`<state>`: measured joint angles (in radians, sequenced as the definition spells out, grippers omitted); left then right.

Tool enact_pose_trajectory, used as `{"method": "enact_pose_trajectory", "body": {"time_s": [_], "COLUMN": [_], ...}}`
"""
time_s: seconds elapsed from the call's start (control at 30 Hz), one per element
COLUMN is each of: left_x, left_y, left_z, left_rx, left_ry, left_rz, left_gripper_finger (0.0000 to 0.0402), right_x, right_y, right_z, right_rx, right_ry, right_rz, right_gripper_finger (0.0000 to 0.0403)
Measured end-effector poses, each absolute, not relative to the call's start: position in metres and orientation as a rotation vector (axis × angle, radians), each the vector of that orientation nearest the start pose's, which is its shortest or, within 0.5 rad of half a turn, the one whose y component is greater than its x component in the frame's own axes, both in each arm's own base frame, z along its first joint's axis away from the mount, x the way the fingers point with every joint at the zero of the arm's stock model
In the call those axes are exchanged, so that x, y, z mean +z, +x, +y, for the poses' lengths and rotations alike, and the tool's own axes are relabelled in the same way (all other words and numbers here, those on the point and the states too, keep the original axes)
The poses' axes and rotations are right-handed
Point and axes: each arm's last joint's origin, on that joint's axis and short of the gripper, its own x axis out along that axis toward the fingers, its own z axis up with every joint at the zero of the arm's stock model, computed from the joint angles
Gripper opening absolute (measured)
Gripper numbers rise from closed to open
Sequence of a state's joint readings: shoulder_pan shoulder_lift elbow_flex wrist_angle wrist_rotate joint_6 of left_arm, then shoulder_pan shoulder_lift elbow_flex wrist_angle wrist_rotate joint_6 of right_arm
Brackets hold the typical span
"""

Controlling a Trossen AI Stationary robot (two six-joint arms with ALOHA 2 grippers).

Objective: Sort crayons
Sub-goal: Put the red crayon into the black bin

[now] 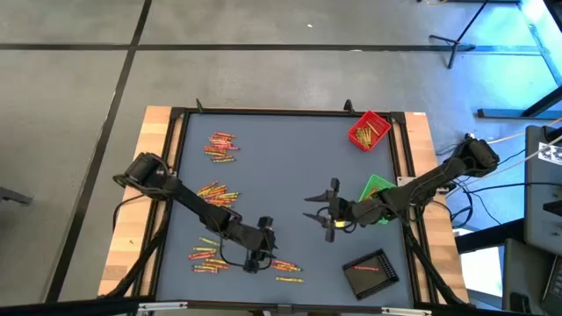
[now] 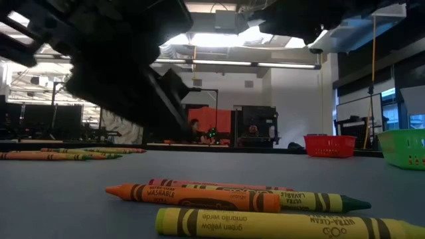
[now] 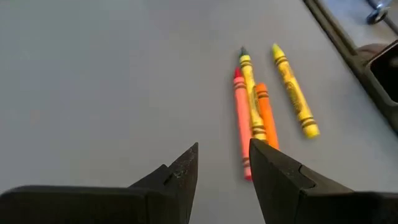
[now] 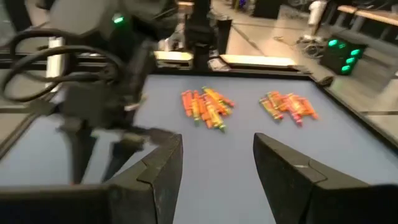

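- High view first: I see most crayons unsorted, lying in loose heaps on the counter [image 1: 290, 158] — one heap at the far left [image 1: 221, 146], one at mid left [image 1: 218, 192], one near left [image 1: 205, 255], plus a few strays [image 1: 286, 267] by the near edge.
- Red tray [image 1: 369, 130] at the far right holds some crayons already; black tray [image 1: 372, 273] at the near right has what looks like one red stick in it. Green tray [image 1: 378, 187] sits partly under my right arm, contents hidden.
- My left hand [image 3: 222, 163] hovers just over the strays, fingers parted, nothing between them; red, yellow and orange crayons [image 3: 252, 115] lie right ahead.
- My right hand [image 4: 216, 165] waits mid-counter, fingers apart, empty.
- I judge we're early: a small share sorted, the bulk left.
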<state>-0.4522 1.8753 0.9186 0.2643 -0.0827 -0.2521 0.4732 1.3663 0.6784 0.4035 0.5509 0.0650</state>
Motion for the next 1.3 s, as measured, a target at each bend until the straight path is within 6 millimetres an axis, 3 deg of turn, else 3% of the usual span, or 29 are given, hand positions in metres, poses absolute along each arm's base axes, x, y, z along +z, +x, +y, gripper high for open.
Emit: {"method": "enact_pose_trajectory", "body": {"time_s": [0.17,0.37,0.47,0.77,1.07,1.3], "left_x": [0.13,0.112,0.102,0.101,0.102,0.102], "left_y": [0.326,0.327,0.328,0.333,0.335,0.339], "left_z": [-0.165,-0.17,-0.17,-0.161,-0.158,-0.149], "left_rx": [-0.317,-0.298,-0.284,-0.238,-0.238,-0.243], "left_ry": [-0.07,-0.074,-0.065,-0.062,0.029,0.044], "left_rz": [0.704,0.734,0.758,0.756,0.729,0.725], "left_gripper_finger": [0.0127,0.0127,0.0127,0.0125,0.0066,0.0043], "right_x": [0.216,0.209,0.206,0.205,0.205,0.205], "right_y": [0.255,0.259,0.259,0.26,0.26,0.26], "right_z": [0.122,0.124,0.124,0.124,0.124,0.124], "right_rx": [-0.057,-0.058,-0.061,-0.061,-0.061,-0.06], "right_ry": [-0.063,-0.042,-0.045,-0.051,-0.051,-0.051], "right_rz": [0.315,0.335,0.344,0.352,0.352,0.352], "right_gripper_finger": [0.0195,0.0195,0.0195,0.0195,0.0195,0.0195]}}
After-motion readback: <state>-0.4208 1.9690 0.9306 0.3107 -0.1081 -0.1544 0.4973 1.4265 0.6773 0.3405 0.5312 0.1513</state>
